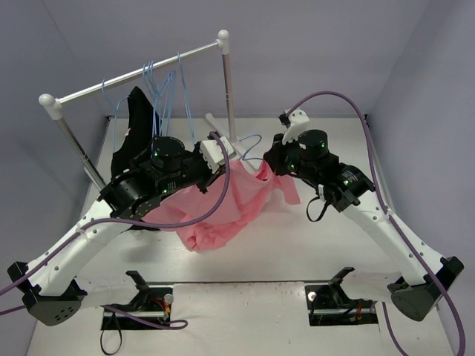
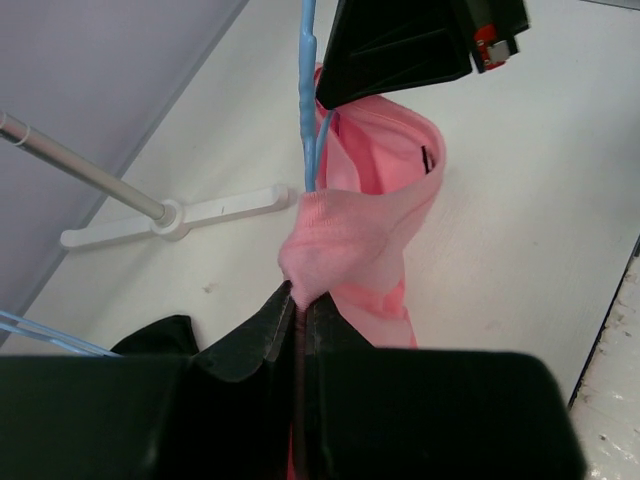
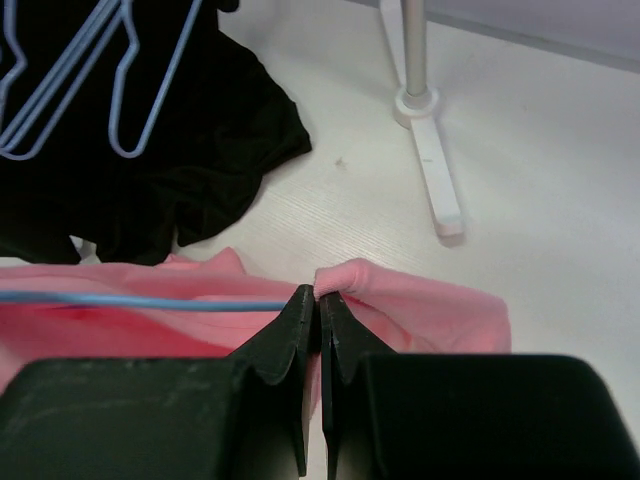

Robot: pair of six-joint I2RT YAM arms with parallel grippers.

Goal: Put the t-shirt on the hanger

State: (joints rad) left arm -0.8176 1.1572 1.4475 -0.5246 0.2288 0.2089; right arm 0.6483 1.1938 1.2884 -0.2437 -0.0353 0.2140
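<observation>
The salmon-pink t-shirt (image 1: 226, 204) hangs stretched between my two grippers above the table, its lower part bunched on the surface. My left gripper (image 1: 223, 162) is shut on a fold of its cloth (image 2: 345, 235), fingertips (image 2: 285, 300) pinching it. My right gripper (image 1: 269, 172) is shut on another pink fold (image 3: 420, 300). A light-blue wire of the hanger (image 1: 250, 139) runs between the grippers. It passes into the shirt (image 2: 307, 100) and reaches my right gripper's left finger (image 3: 140, 300). Whether that wire is pinched too I cannot tell.
A black garment (image 1: 133, 122) and several spare blue hangers (image 1: 167, 85) hang on the white-capped rail (image 1: 141, 72) at the back left. The rack's white foot (image 3: 432, 170) lies on the table behind the shirt. Grey walls close in the sides.
</observation>
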